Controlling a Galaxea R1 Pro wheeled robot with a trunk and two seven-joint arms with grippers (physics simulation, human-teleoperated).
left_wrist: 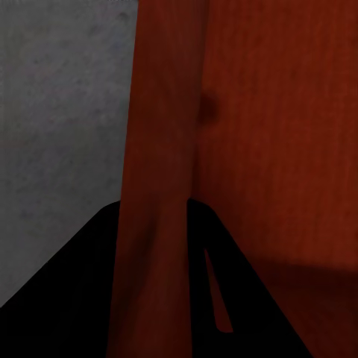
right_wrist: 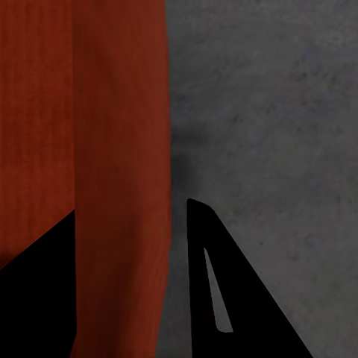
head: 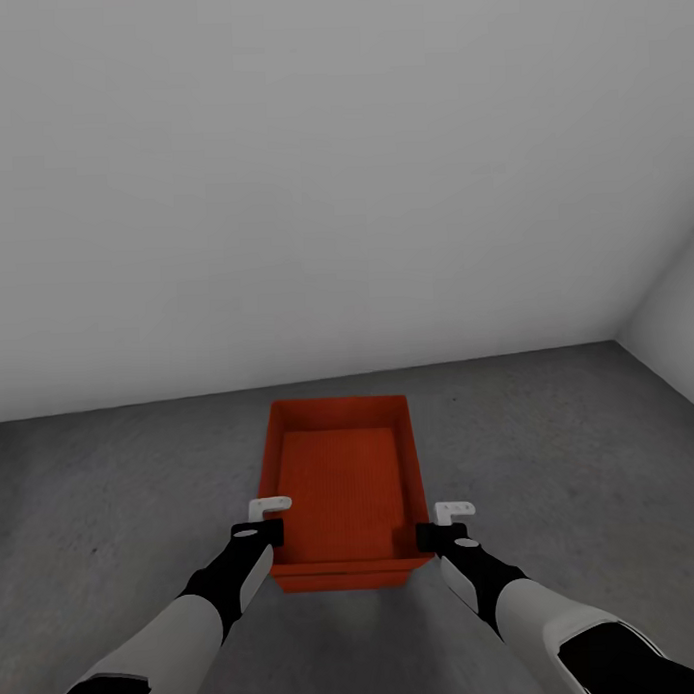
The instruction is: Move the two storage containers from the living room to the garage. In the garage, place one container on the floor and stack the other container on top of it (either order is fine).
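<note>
Head view looks forward and down over the container [head: 342, 482]; each wrist view sits close against one side wall, sharing the floor [head: 550, 430].

We see one red-orange storage container [head: 342, 477], lidless, empty and upright, lying at 12 o'clock over the garage's dark grey concrete floor [head: 112, 495], near the white wall.
</note>
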